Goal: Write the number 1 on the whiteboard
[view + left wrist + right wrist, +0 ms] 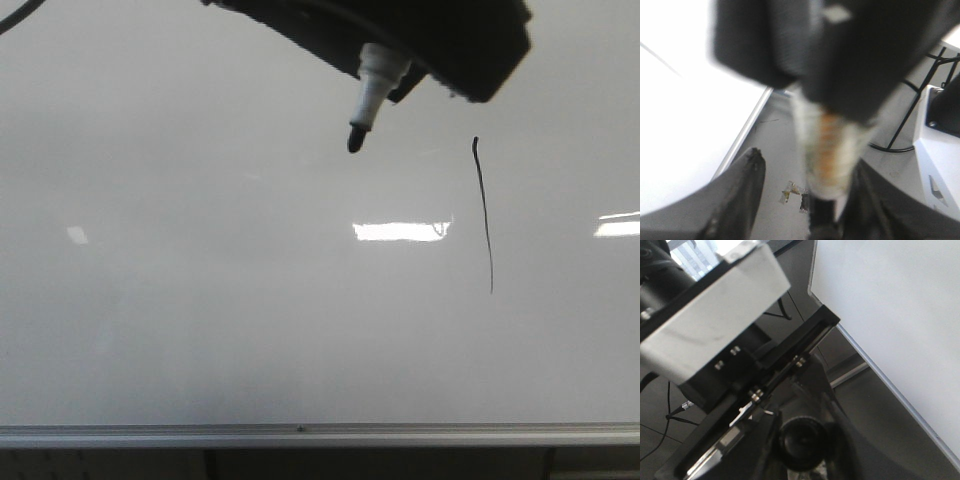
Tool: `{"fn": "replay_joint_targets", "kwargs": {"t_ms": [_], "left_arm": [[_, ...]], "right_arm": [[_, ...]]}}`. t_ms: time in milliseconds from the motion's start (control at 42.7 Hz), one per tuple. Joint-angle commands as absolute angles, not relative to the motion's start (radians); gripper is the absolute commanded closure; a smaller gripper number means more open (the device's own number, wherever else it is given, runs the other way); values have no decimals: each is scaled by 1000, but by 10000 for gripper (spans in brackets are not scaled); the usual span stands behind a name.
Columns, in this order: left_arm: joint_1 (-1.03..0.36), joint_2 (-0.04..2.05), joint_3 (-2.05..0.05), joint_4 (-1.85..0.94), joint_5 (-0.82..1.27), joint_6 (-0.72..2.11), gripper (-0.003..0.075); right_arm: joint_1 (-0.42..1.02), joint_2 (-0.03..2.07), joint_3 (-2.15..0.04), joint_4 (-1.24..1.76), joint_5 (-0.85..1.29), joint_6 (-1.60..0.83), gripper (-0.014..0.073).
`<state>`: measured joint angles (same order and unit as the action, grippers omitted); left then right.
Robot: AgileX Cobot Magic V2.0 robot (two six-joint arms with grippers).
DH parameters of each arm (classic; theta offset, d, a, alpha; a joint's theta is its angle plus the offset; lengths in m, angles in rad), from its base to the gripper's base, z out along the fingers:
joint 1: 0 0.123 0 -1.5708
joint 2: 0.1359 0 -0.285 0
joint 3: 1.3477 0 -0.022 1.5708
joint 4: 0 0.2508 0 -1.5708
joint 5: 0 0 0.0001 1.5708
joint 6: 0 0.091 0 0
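Now, step in hand: we judge the writing stroke finished and the lift-off stage reached. The 1 [483, 215] stands complete on the whiteboard [200, 300].
Left pincer: the left pincer [400, 60] is closed around a marker [372, 95]. The nib points down and away from the jaws. The left wrist view is blurred, yet it shows the marker barrel running between the fingers.
Right pincer: the right pincer [800, 445] shows only as dark, close-up parts. We cannot tell how far it is open, but we see the marker's black cap in it.
Position of the 1: it lies below the left pincer and to the nib's right, clearly apart from the nib. Its hooked top sits level with the nib.
Form of the 1: a thin black line, slightly curved, running down the board from the hook.
Nib contact: we cannot tell from these views whether the nib touches the board or hangs just off it.
Other marks: bright reflections [400, 231] sit below the nib. They are not ink.
Rail: the rail [300, 433] runs well below the pincer and the 1.
Next move: draw the marker straight back off the board with no sideways drift. A dragged nib would leave a stray line beside the 1.
Progress: we rate the task as all but done.
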<state>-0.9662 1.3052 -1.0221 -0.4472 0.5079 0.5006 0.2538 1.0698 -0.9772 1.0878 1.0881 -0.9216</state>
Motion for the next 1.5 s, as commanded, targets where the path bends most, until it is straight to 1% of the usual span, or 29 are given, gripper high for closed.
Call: {"fn": "replay_joint_targets", "kwargs": {"t_ms": [0, 47, 117, 188, 234, 258, 656, 703, 727, 797, 891, 961, 1008, 1078, 1172, 1266, 1383, 1477], "left_arm": [[-924, 1276, -1056, -469, 481, 496, 438], [-911, 1274, -1056, -469, 486, 496, 465], [-905, 1268, -1056, -472, 488, 496, 540], [-905, 1267, -1056, -472, 488, 505, 646], [-905, 1267, -1056, -474, 498, 522, 731], [-905, 1267, -1056, -474, 500, 527, 737], [-905, 1267, -1056, -476, 508, 578, 738], [-905, 1267, -1056, -476, 508, 578, 738], [-905, 1267, -1056, -476, 508, 578, 738], [-905, 1267, -1056, -476, 508, 578, 738], [-905, 1267, -1056, -476, 508, 578, 738], [-905, 1267, -1056, -476, 508, 578, 738], [-905, 1267, -1056, -476, 508, 578, 738], [-903, 1267, -1056, -476, 508, 578, 741], [-876, 1267, -1056, -476, 508, 576, 740], [-810, 1267, -1056, -476, 508, 547, 741], [-664, 1267, -1054, -474, 508, 514, 741], [-545, 1267, -1046, -474, 506, 514, 741]], "right_arm": [[250, 1049, -1013, 1153, 1085, -933, 654], [250, 1049, -1013, 1153, 1085, -933, 654], [250, 1049, -1013, 1153, 1085, -933, 654], [250, 1049, -1013, 1154, 1080, -933, 654], [250, 1049, -1013, 1154, 1075, -933, 654], [250, 1049, -1013, 1154, 1073, -933, 654], [250, 1049, -1013, 1153, 1055, -933, 653], [250, 1049, -1013, 1153, 1055, -933, 636], [250, 1049, -1013, 1153, 1056, -933, 621], [250, 1049, -1013, 1153, 1054, -933, 529], [250, 1049, -1013, 1153, 1042, -933, 363], [250, 1049, -1013, 1153, 1030, -933, 265], [250, 1049, -1013, 1153, 1012, -933, 218], [250, 1048, -1013, 1153, 986, -933, 181], [249, 1041, -1013, 1152, 939, -933, 170], [249, 1021, -1011, 1145, 875, -932, 170], [249, 984, -999, 1131, 785, -923, 176], [249, 939, -965, 1110, 704, -917, 221]]}}
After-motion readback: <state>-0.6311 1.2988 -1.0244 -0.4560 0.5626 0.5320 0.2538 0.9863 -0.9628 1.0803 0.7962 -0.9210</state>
